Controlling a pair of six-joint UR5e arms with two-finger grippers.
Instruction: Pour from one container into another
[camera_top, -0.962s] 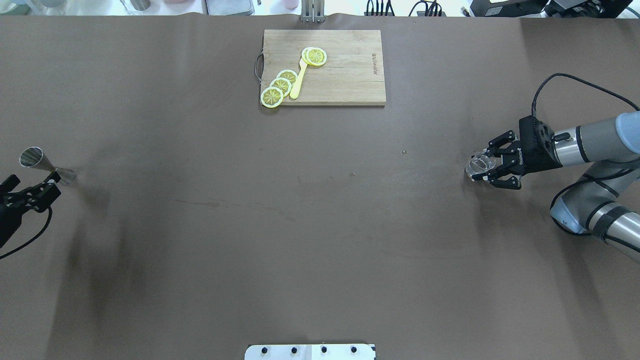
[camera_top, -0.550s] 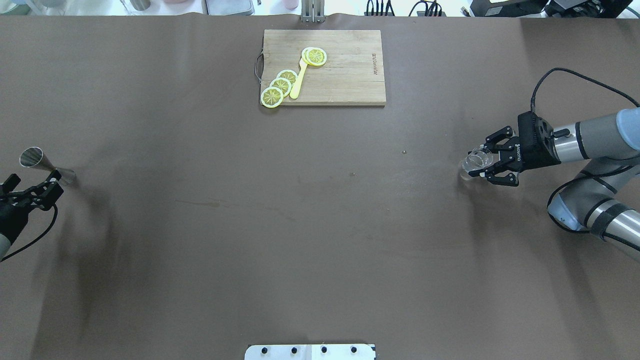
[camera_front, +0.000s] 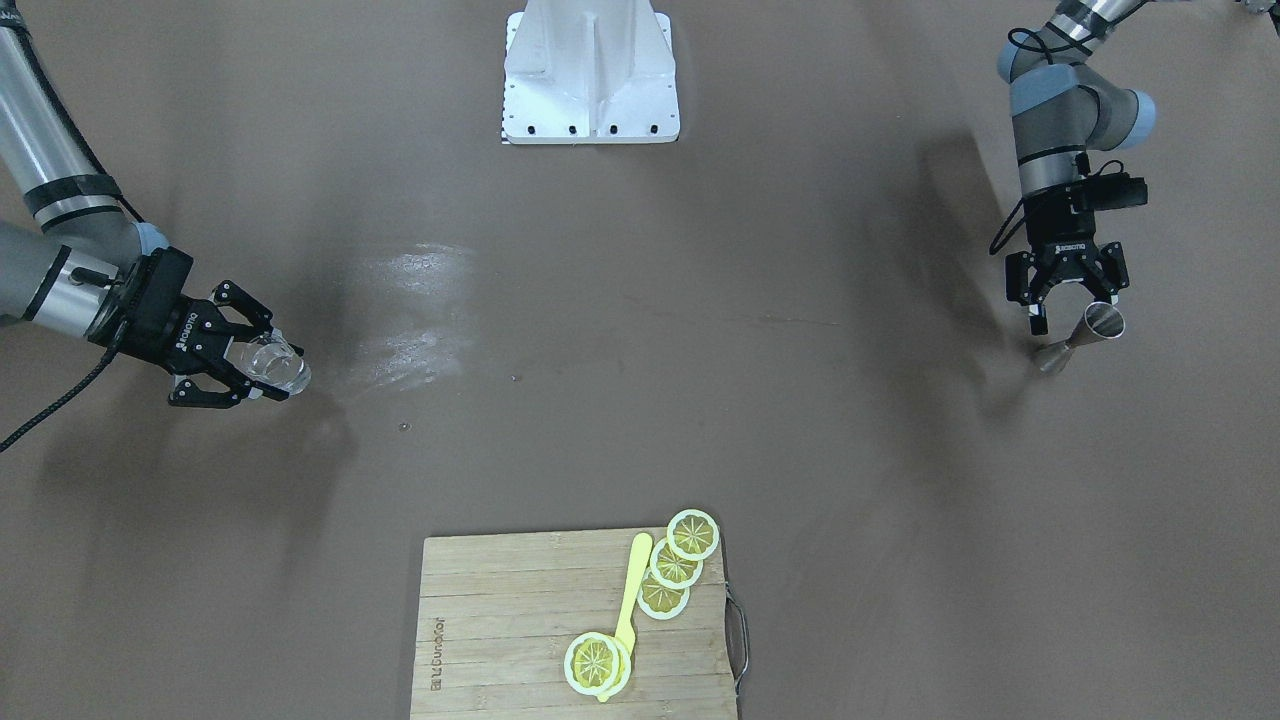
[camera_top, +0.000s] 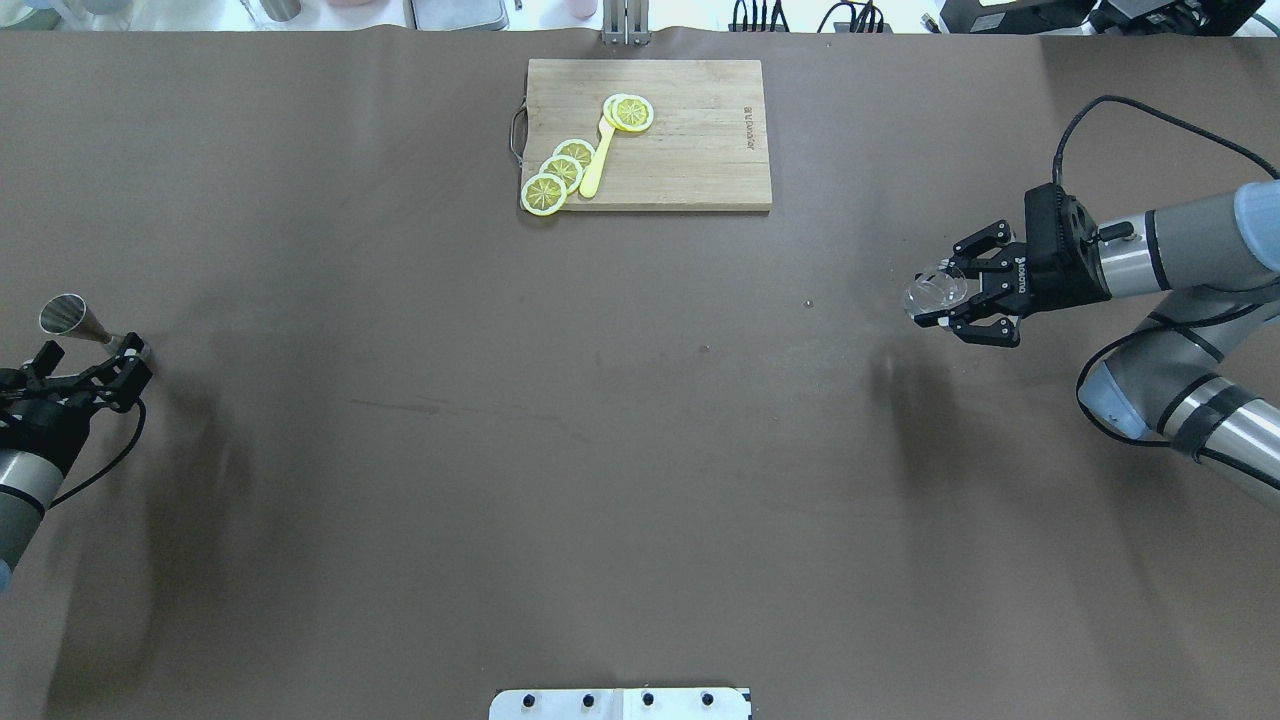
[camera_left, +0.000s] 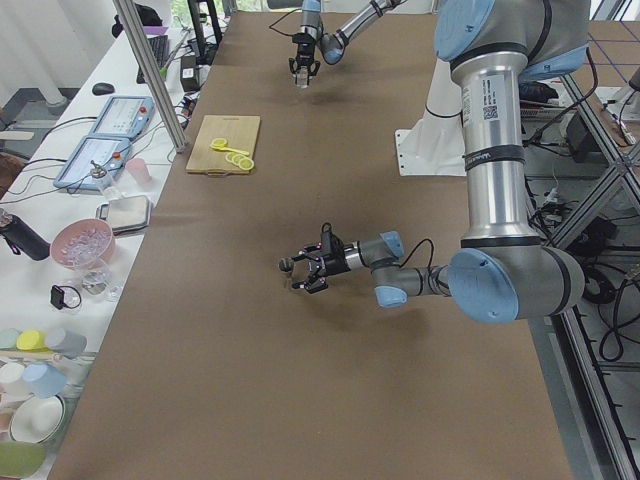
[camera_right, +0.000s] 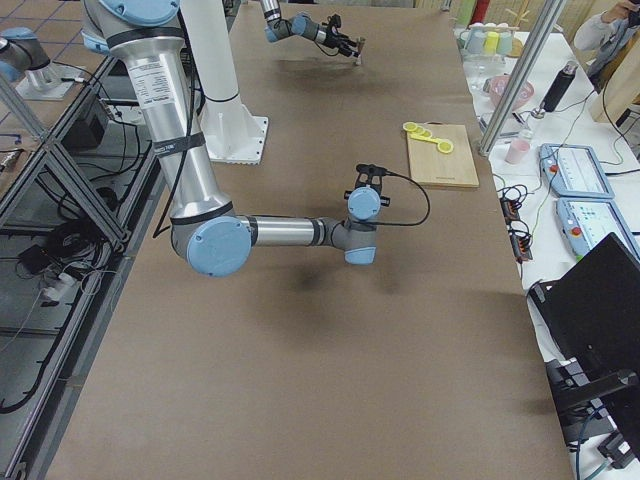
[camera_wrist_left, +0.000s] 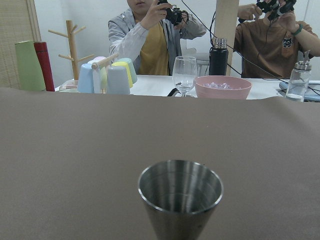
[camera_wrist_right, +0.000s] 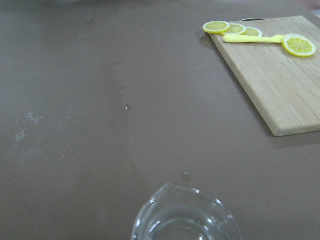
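At the right end of the table (camera_top: 640, 450), the right gripper (camera_top: 948, 296) is closed on the small glass cup (camera_front: 276, 368), one finger on each side of the wall. The cup hangs above the table, well away from its own shadow, with the pouring lip pointing away from the wrist. I cannot tell whether there is liquid inside.

I judge that this cup is light but fragile, and that its smooth glass is slippery. A grip on the middle of the wall, below the rim, seems best, with firm but not hard pressure, so that the lip is free for pouring.

Far at the other end stands the steel double jigger (camera_wrist_left: 180, 195), upright on the table with its open cone up. It looks stiff and hard, but it is tall on a small foot, so a push could tip it. The narrow waist is the natural place to hold it.

Around it, the left gripper (camera_front: 1072, 308) is wide open and holds nothing. The jigger is between its fingertips or just ahead of them, and I cannot see any contact.
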